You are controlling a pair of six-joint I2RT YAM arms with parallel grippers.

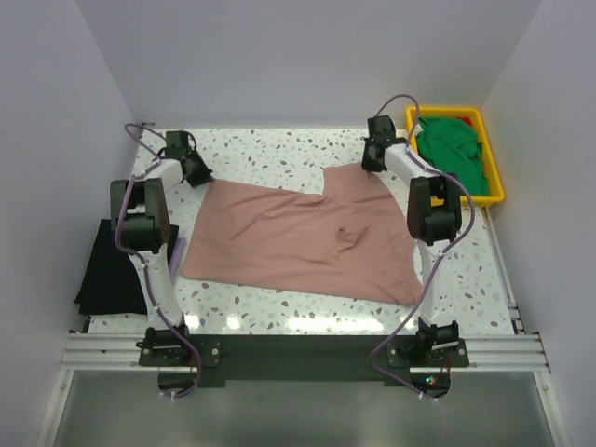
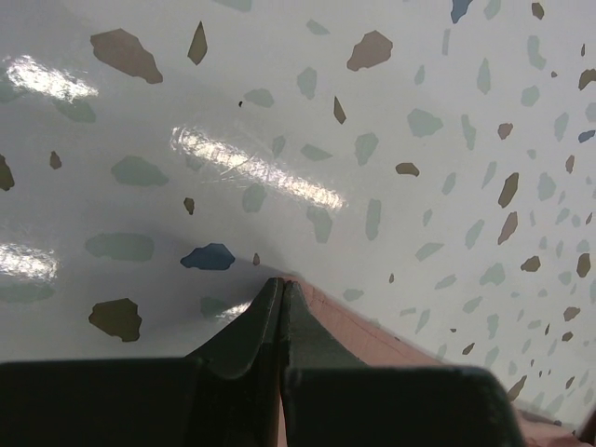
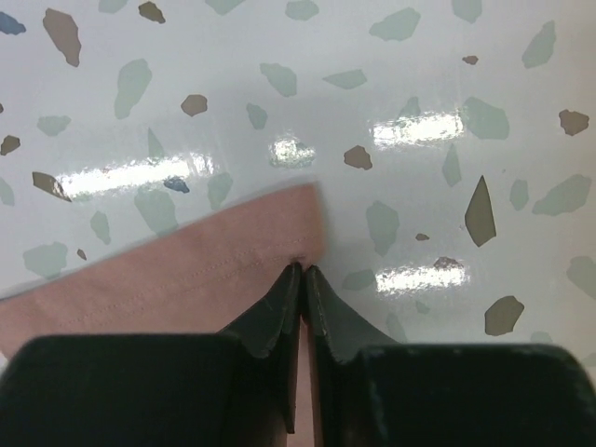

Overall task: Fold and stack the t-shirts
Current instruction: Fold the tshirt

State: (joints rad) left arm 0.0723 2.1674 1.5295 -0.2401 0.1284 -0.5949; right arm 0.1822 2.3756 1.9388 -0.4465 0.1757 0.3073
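Left gripper (image 2: pixel 281 282) has its two dark fingers pressed flat together, and the edge of the dusty pink t-shirt (image 1: pixel 298 237) comes right up to their tips, so it appears to pinch the cloth at the shirt's far left corner. Right gripper (image 3: pixel 304 271) is likewise closed to a thin slit, with a sliver of pink showing between its fingers and the stitched hem corner lying just in front of them; it grips the shirt's far right corner. Seen from above, the pink shirt lies spread across the middle of the speckled table (image 1: pixel 270 149), mostly flat, with a small crease near its centre and its near edge running slantwise between the two arms. Off at the table's left side, beside the left arm, lies the black t-shirt (image 1: pixel 110 270). At the far right corner, the green t-shirt (image 1: pixel 452 149) is bunched inside the yellow tray (image 1: pixel 447 112), well apart from the pink one.
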